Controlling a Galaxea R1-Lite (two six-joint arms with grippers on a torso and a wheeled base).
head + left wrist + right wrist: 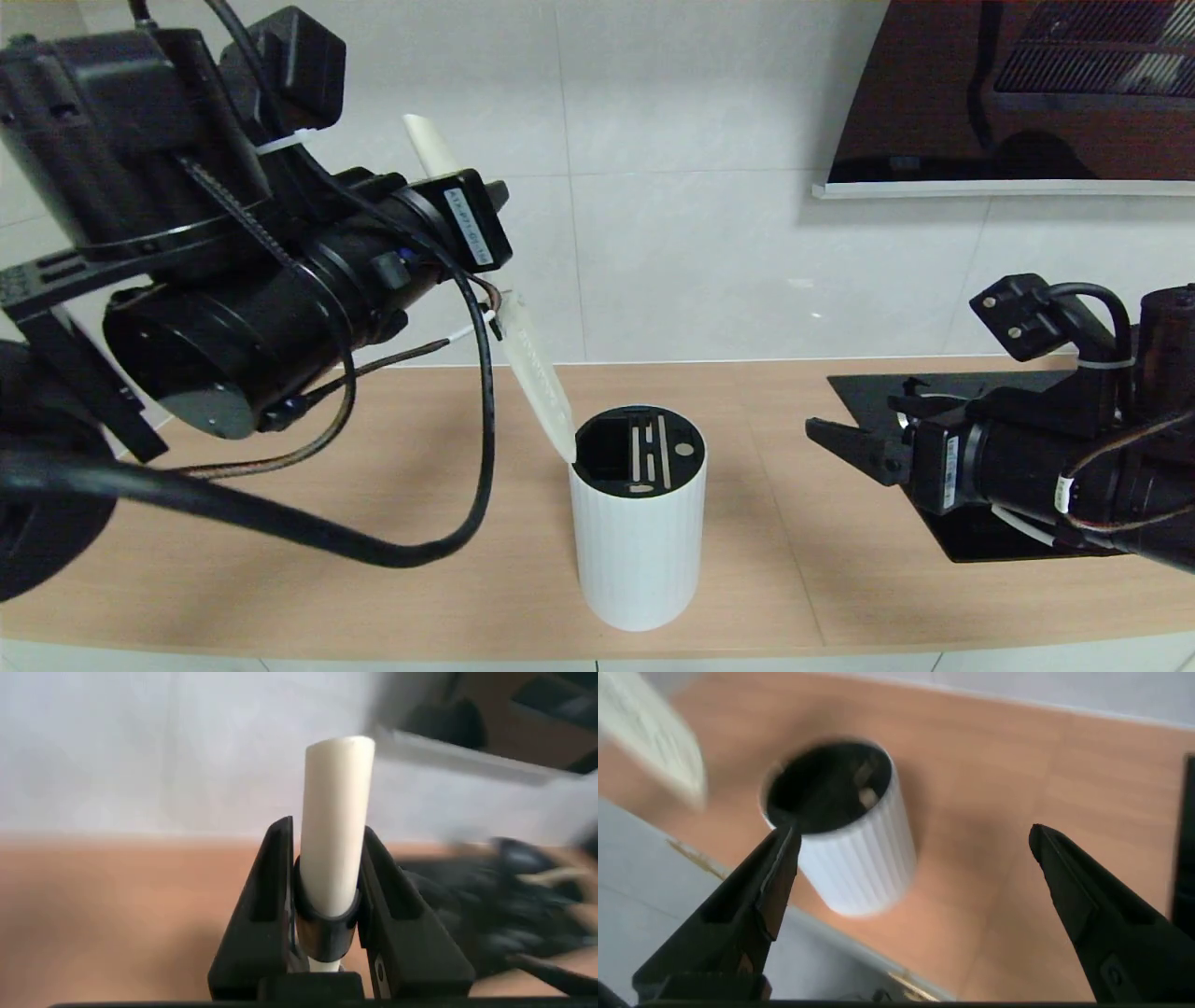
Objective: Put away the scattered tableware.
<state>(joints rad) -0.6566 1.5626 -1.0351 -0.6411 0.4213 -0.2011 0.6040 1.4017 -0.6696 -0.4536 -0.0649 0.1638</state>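
We're in a kitchen, folks: a light wooden countertop (pixel 373 523) runs along a white tiled wall (pixel 691 233). A flat black glass cooktop (pixel 864 394) sits in it on the right, with a dark glossy range hood (pixel 1008 93) above at far right. Near centre stands a white ribbed utensil holder (pixel 637 551), with a cream-handled utensil (pixel 534 369) tip-down at its rim.

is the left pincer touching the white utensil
Touching. The left wrist view shows the left pincer clamped against both sides of the utensil, with no gap.
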